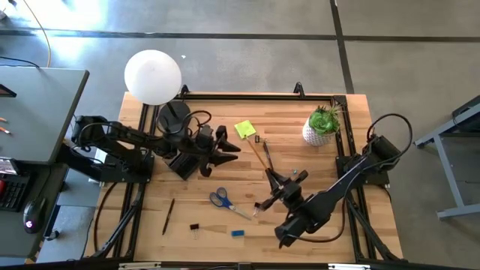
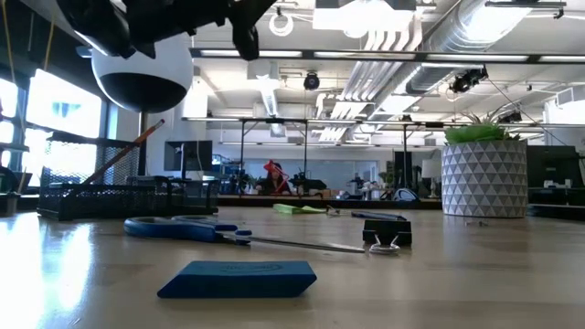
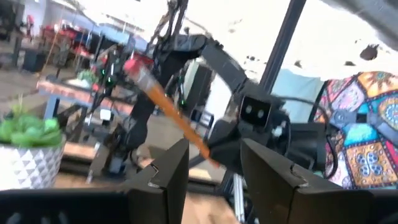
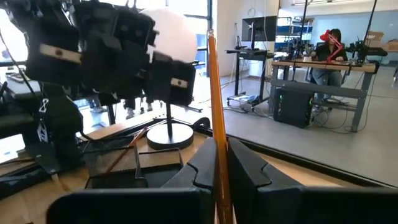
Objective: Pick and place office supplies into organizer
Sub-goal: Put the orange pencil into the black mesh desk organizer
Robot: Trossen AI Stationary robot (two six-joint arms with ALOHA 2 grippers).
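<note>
- Your right claw [image 4: 219, 163] is clamped on an orange pencil [image 4: 214, 93], raised above the worktop [image 1: 315, 161].
- Your left claw [image 1: 225, 146] hangs released just beside the organizer [image 1: 184, 163].
- Scissors [image 1: 223, 201] lie mid-worktop.

The black mesh organizer [image 1: 182, 161] sits near the desk's left edge with an orange pencil [image 2: 128, 151] leaning in it. A yellow sticky pad [image 1: 245, 129] lies toward the far edge. Blue-handled scissors [image 1: 222, 199], a blue eraser [image 1: 238, 233], a black binder clip [image 1: 194, 226] and a dark pen [image 1: 169, 216] lie toward the near edge. Another orange pencil [image 4: 217, 124] stands upright, clamped.
</note>
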